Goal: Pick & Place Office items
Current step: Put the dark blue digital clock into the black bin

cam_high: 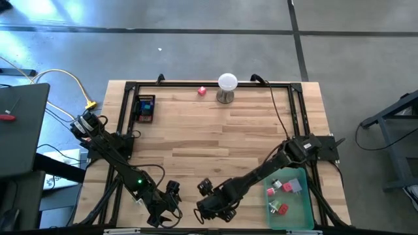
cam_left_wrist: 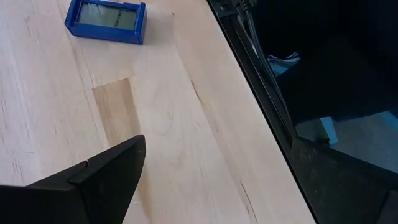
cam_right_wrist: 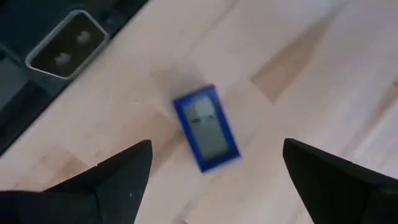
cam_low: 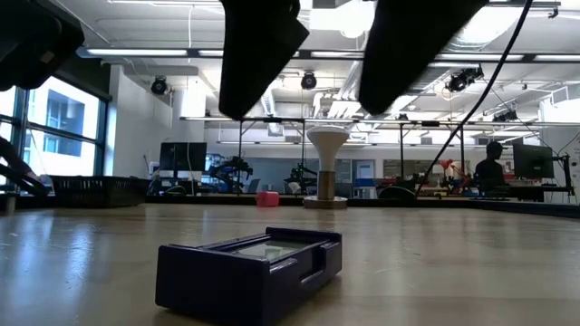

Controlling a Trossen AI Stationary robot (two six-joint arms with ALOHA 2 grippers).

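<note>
A small blue box point(cam_right_wrist: 206, 127) with a pale window on top lies flat on the wooden table near its front edge; it also shows in the low view point(cam_low: 249, 267) and the left wrist view point(cam_left_wrist: 106, 22). My right gripper point(cam_right_wrist: 216, 146) hangs open just above it, one finger to each side, touching nothing. My left gripper point(cam_high: 168, 207) waits open at the front left, both its fingers off the box. A pink piece point(cam_high: 202, 91) rests on the table at the far edge. Several red, pink and green pieces point(cam_high: 279, 189) lie in a green tray point(cam_high: 297, 210).
A white ball on a metal stand point(cam_high: 226, 85) stands at the far edge beside the pink piece. A dark holder point(cam_high: 145, 108) with blue and orange contents sits at the far left. A black frame point(cam_high: 209, 83) and cables run around the table. Bare wood lies in the middle.
</note>
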